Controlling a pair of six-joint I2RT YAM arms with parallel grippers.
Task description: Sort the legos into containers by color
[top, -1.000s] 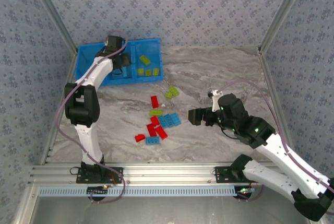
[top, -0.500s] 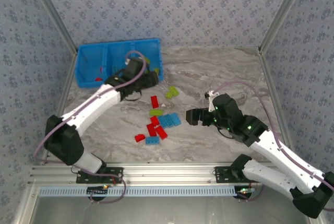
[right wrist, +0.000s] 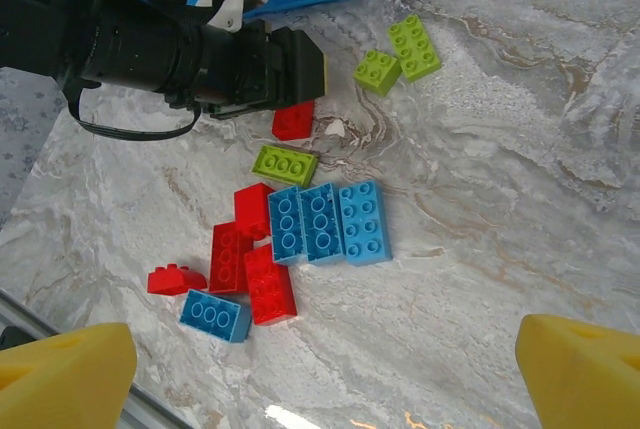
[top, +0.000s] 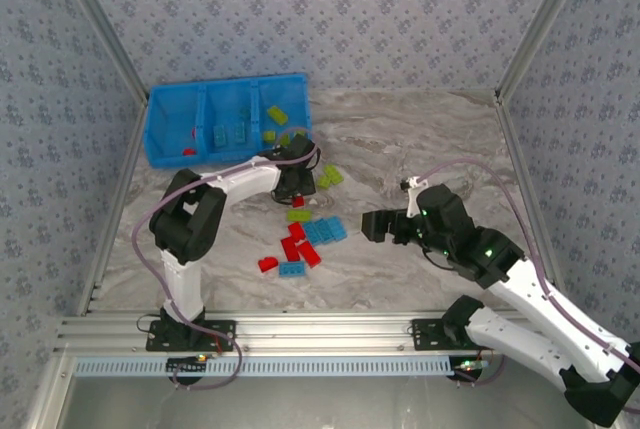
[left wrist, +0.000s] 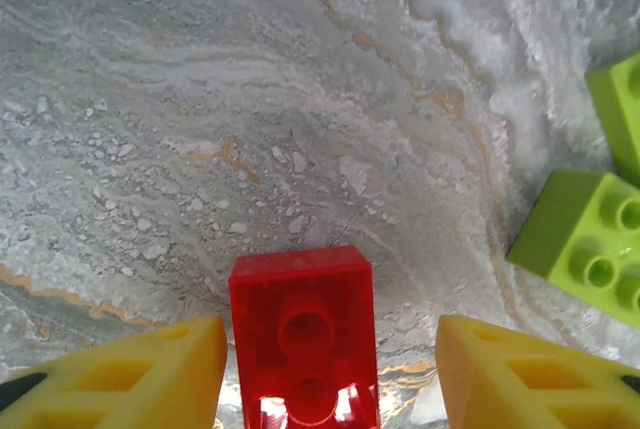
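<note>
Table [top: 420,139] bare rightward; left arm [top: 240,177] (low) fronts bin [top: 172,114].

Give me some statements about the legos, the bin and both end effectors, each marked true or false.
1. The left end effector is open, with a red lego between its fingers. True.
2. The right end effector holds a blue lego. False: it is open and empty.
3. Green legos lie in the rightmost compartment of the bin. True.
4. Every blue piece is already in the bin. False: several blue legos lie on the table.
</note>
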